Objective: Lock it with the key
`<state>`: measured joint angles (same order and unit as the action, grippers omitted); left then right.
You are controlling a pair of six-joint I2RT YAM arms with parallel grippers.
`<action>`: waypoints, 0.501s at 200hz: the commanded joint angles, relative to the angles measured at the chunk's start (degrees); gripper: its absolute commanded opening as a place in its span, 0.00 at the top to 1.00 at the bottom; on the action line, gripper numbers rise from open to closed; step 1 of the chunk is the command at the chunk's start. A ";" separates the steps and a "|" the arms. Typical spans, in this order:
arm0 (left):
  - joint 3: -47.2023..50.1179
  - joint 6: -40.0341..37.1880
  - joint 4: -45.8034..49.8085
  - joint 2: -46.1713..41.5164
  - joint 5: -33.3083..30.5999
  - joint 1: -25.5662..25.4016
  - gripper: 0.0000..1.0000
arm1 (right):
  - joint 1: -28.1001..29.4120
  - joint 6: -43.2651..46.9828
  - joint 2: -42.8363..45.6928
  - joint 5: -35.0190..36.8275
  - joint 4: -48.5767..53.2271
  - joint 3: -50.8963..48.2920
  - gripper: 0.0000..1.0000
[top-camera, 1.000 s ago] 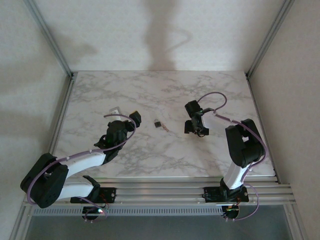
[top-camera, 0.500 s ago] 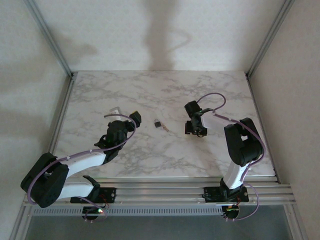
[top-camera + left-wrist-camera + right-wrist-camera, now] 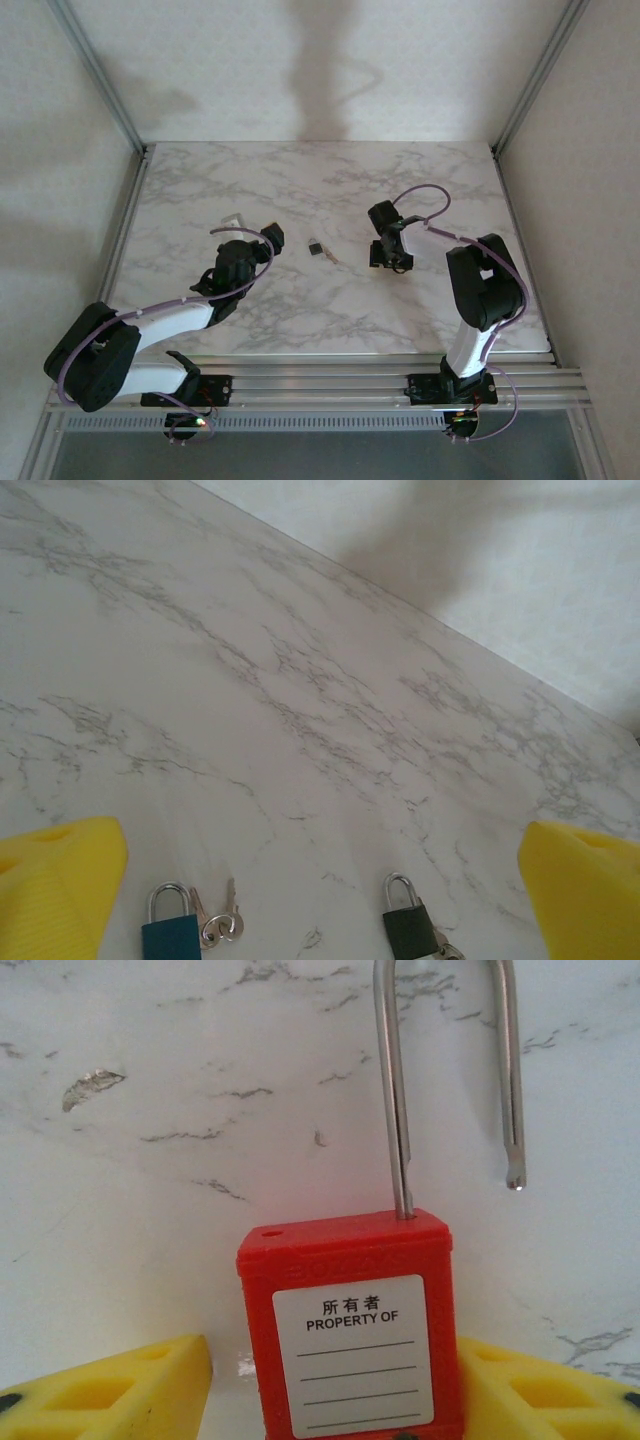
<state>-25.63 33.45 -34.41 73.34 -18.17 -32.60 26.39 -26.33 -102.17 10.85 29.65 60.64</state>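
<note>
A red padlock [image 3: 350, 1340] with a white "PROPERTY OF" label lies on the marble between the yellow fingers of my right gripper [image 3: 335, 1400]. Its right finger [image 3: 530, 1390] touches the lock body. A narrow gap separates the left finger [image 3: 120, 1390] from it. The steel shackle [image 3: 395, 1090] is unlatched and its free end [image 3: 515, 1175] hangs beside the body. No key shows at this lock. In the top view the right gripper [image 3: 390, 258] sits right of centre. My left gripper [image 3: 320, 900] is wide open above a blue padlock [image 3: 170, 935] with keys [image 3: 218, 922].
A dark green padlock [image 3: 410, 930] with a key ring lies to the right of the blue one. In the top view a small dark padlock [image 3: 315, 247] rests mid-table and a white part of the left gripper [image 3: 270, 237] shows beside its dark body. Metal frame posts stand at the table's sides.
The right gripper has shifted slightly left and away from the bases. The left arm has barely moved.
</note>
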 commanded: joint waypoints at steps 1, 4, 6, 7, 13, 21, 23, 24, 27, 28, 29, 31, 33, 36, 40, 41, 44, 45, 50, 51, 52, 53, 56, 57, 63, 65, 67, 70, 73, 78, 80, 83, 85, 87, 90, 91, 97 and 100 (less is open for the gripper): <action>-1.38 0.67 0.41 0.49 0.69 -0.62 0.00 | -0.38 -0.39 -1.75 1.64 0.08 0.81 0.41; -1.36 0.72 0.40 0.49 0.71 -0.62 0.00 | -0.44 -0.37 -1.80 1.77 0.21 0.87 0.41; -1.36 0.73 0.47 0.53 0.69 -0.62 0.00 | -0.46 -0.39 -1.93 1.75 0.23 0.88 0.41; -1.36 0.73 0.48 0.55 0.73 -0.62 0.00 | -0.46 -0.39 -2.00 1.73 0.28 0.92 0.41; -1.29 0.74 0.49 0.57 0.77 -0.56 0.00 | -0.49 -0.32 -2.15 1.76 0.25 0.95 0.42; -1.44 0.67 0.49 0.59 0.85 -0.62 0.01 | -0.49 -0.43 -2.27 1.80 0.19 0.87 0.43; -1.51 0.72 0.49 0.65 0.86 -0.62 0.00 | -0.52 -0.45 -2.43 1.80 0.16 0.88 0.43; -1.48 0.73 0.49 0.65 0.86 -0.62 0.00 | -0.49 -0.42 -2.42 1.80 0.11 0.88 0.43; -1.45 0.74 0.49 0.62 0.91 -0.58 0.00 | -0.53 -0.46 -2.41 1.80 0.10 0.80 0.43; -1.45 0.74 0.49 0.64 0.93 -0.60 0.00 | -0.50 -0.47 -2.46 1.85 0.08 0.80 0.43; -1.44 0.74 0.49 0.61 0.94 -0.61 0.00 | -0.53 -0.48 -2.48 1.87 0.07 0.75 0.43; -1.44 0.74 0.49 0.63 0.95 -0.62 0.00 | -0.48 -0.41 -2.50 1.82 0.06 0.72 0.43; -1.44 0.74 0.49 0.59 0.95 -0.58 0.01 | -0.51 -0.46 -2.51 1.85 -0.01 0.71 0.44; -1.44 0.74 0.49 0.60 0.94 -0.62 0.01 | -0.55 -0.42 -2.54 1.90 -0.03 0.71 0.45; -1.44 0.74 0.49 0.58 0.99 -0.61 0.00 | -0.51 -0.45 -2.59 1.89 -0.03 0.71 0.45; -1.44 0.74 0.49 0.58 0.92 -0.62 0.00 | -0.53 -0.47 -2.59 1.89 -0.03 0.66 0.46; -1.45 0.74 0.49 0.58 0.94 -0.61 0.01 | -0.55 -0.48 -2.55 1.94 -0.03 0.70 0.46; -1.45 0.74 0.49 0.58 0.95 -0.57 0.01 | -0.51 -0.48 -2.57 1.96 -0.03 0.70 0.46; -1.44 0.73 0.51 0.58 0.97 -0.60 0.00 | -0.51 -0.44 -2.59 2.02 0.01 0.57 0.47; -1.44 0.73 0.50 0.58 0.96 -0.61 0.00 | -0.53 -0.46 -2.64 2.09 -0.01 0.60 0.47; -1.44 0.69 0.54 0.58 0.95 -0.62 0.00 | -0.50 -0.47 -2.62 2.08 -0.02 0.61 0.47; -1.44 0.71 0.51 0.58 0.95 -0.62 0.00 | -0.48 -0.43 -2.65 2.12 -0.02 0.61 0.47; -1.44 0.73 0.49 0.62 1.01 -0.61 0.00 | -0.54 -0.46 -2.65 2.09 -0.03 0.62 0.47; -1.44 0.69 0.49 0.60 0.98 -0.62 0.00 | -0.55 -0.47 -2.66 2.08 -0.03 0.57 0.47; -1.40 0.74 0.49 0.63 1.03 -0.62 0.00 | -0.47 -0.51 -2.64 2.15 -0.03 0.53 0.48; -1.43 0.74 0.49 0.65 1.06 -0.62 0.00 | -0.51 -0.55 -2.67 2.16 -0.03 0.53 0.48; -1.44 0.74 0.49 0.66 1.04 -0.62 0.00 | -0.54 -0.56 -2.64 2.16 -0.03 0.53 0.48; -1.44 0.74 0.51 0.66 1.06 -0.62 0.00 | -0.52 -0.57 -2.59 2.16 -0.03 0.49 0.48; -1.44 0.74 0.51 0.66 1.04 -0.57 0.00 | -0.52 -0.50 -2.64 2.16 -0.08 0.44 0.49; -1.44 0.75 0.49 0.66 1.04 -0.56 0.00 | -0.47 -0.57 -2.64 2.24 -0.06 0.39 0.50; -1.44 0.76 0.49 0.66 1.04 -0.52 0.00 | -0.49 -0.50 -2.61 2.24 -0.08 0.41 0.50; -1.44 0.77 0.49 0.66 1.04 -0.61 0.01 | -0.47 -0.56 -2.67 2.32 -0.12 0.39 0.51; -1.44 0.81 0.49 0.66 1.04 -0.58 0.01 | -0.49 -0.54 -2.68 2.33 -0.05 0.41 0.52; -1.44 0.82 0.49 0.66 1.08 -0.57 0.00 | -0.47 -0.54 -2.64 2.37 -0.04 0.39 0.52; -1.47 0.82 0.49 0.66 1.04 -0.62 0.00 | -0.51 -0.63 -2.71 2.44 -0.03 0.36 0.52; -1.45 0.83 0.49 0.66 1.04 -0.62 0.00 | -0.53 -0.64 -2.78 2.43 -0.03 0.31 0.52; -1.44 0.83 0.49 0.70 1.12 -0.61 0.00 | -0.47 -0.61 -2.77 2.42 -0.03 0.28 0.53; -1.47 0.83 0.49 0.74 1.12 -0.58 0.00 | -0.48 -0.63 -2.73 2.50 -0.10 0.30 0.53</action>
<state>-25.82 33.47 -34.41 73.34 -17.58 -32.60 26.50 -26.35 -102.65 10.00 29.39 61.04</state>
